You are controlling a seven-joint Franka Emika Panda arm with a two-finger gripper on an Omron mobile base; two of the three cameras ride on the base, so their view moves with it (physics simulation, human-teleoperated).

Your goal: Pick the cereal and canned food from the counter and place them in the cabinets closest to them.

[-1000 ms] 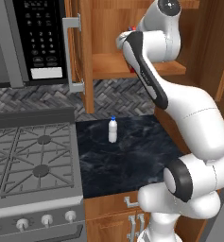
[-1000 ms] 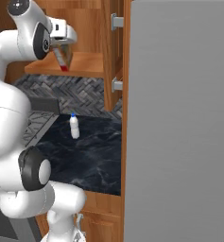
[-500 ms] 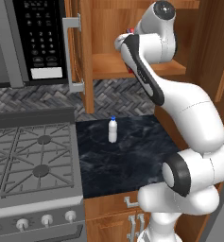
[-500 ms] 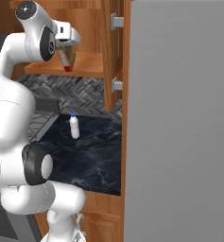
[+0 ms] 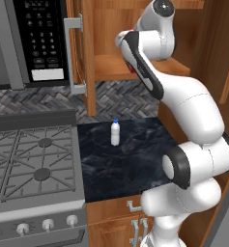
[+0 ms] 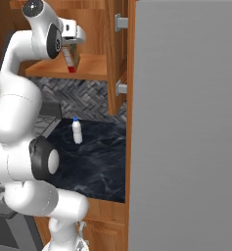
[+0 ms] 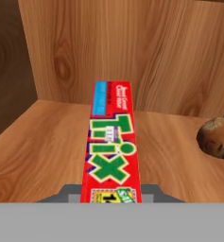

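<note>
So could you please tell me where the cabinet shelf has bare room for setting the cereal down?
The shelf is bare wood left of the cereal, out to the side wall, and ahead to the back panel. The right is tighter: a round brown item sits there. The tool holds the box.

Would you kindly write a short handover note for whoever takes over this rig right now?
Gripper: shut on the cereal, holding it inside the open cabinet over its shelf; I cannot tell whether the box touches the shelf.
Counter: a white bottle stands on it. The can is not in sight.
Done: cereal lifted off the counter and brought into the cabinet.
Left: set the cereal down and release, then find the can and put it in its nearest cabinet.
</note>
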